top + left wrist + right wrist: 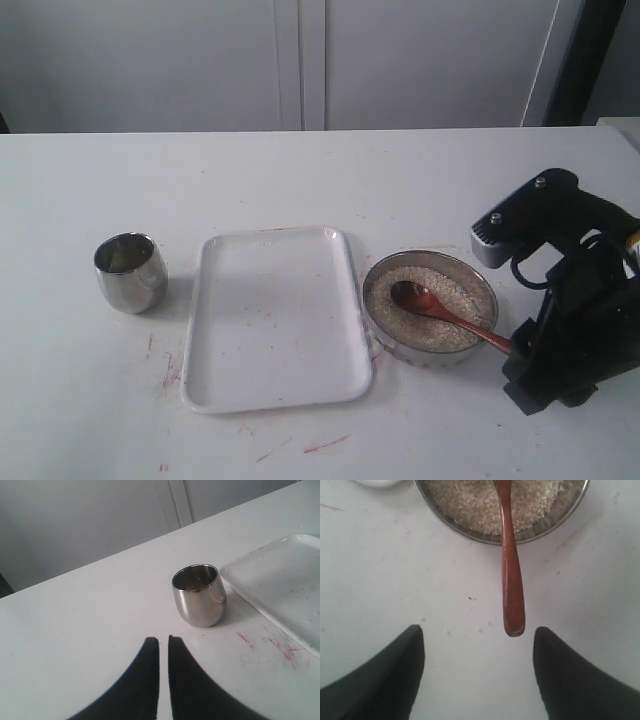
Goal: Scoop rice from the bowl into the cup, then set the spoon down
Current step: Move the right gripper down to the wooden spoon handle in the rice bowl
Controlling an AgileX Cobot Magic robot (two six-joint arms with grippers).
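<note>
Right gripper [477,628] spread wide, empty; the spoon [512,580] handle tip sits between its jaws, untouched. Spoon head lies on the rice [445,285] in the bowl [482,278], handle over the rim. White tray [270,320] just beside the bowl; cup [130,272] beyond it, upright. Left gripper [163,641] pressed nearly together, empty, short of the cup.

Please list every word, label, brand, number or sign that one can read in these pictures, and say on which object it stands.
None: no view shows any readable text.
The steel cup, the white tray, the bowl and the wooden spoon carry no writing.
The red marks on the table are stray streaks, not letters.
</note>
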